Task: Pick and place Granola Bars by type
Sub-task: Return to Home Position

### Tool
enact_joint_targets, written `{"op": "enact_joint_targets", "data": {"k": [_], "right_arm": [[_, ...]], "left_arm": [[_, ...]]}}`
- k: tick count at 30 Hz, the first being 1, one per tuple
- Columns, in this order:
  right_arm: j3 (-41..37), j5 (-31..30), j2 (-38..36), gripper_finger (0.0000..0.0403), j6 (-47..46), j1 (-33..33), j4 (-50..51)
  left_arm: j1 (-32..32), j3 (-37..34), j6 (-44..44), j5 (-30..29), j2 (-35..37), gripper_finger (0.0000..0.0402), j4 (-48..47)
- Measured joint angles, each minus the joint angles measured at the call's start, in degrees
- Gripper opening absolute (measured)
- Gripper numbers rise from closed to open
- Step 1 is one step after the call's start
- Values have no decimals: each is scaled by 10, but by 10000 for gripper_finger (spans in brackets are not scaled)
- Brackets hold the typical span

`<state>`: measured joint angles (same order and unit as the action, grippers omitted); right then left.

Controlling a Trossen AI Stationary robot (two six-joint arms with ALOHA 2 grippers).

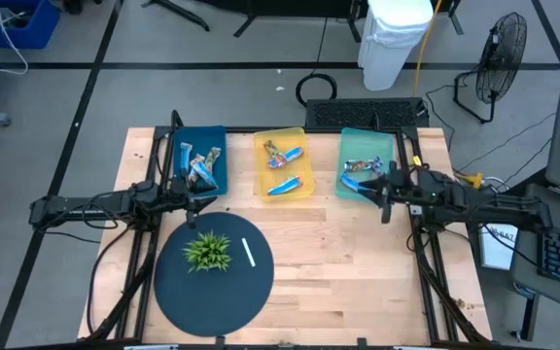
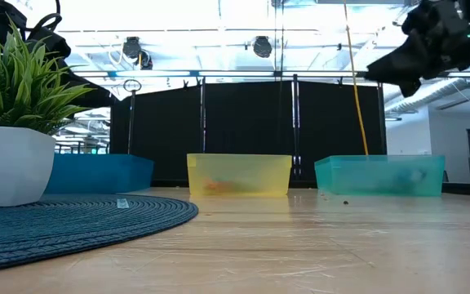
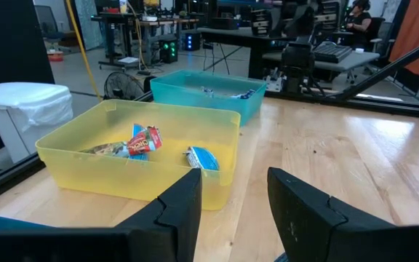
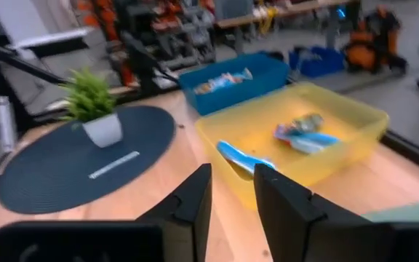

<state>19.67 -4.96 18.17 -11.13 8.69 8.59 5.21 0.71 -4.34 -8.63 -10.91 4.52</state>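
The Granola Bars (image 1: 285, 185), in crinkled shiny wrappers, lie in three translucent rectangular plastic bins along the far edge of the wooden table (image 1: 358, 282): blue bin (image 1: 212, 141), yellow bin (image 1: 280, 132), green bin (image 1: 367, 144). My left jaws, parted and empty, hang just before the blue bin; my right jaws, likewise parted, hang at the green bin's near rim. A round woven mat (image 1: 212, 292) carries a spiky plant (image 1: 207, 251) and a thin white stick (image 1: 249, 253). In the low view the bins' contents are blurred, probably bars
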Motion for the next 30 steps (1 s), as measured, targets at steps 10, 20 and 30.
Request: {"op": "enact_joint_targets", "data": {"k": [10, 20, 30], "right_arm": [[-36, -13, -111, 88, 58, -51, -12], [-86, -52, -181, 88, 99, -66, -15], [-150, -53, -180, 88, 123, -66, -115]], "left_arm": [[0, 0, 0, 0, 0, 161, 0], [0, 0, 0, 0, 0, 161, 0], [0, 0, 0, 0, 0, 161, 0]]}}
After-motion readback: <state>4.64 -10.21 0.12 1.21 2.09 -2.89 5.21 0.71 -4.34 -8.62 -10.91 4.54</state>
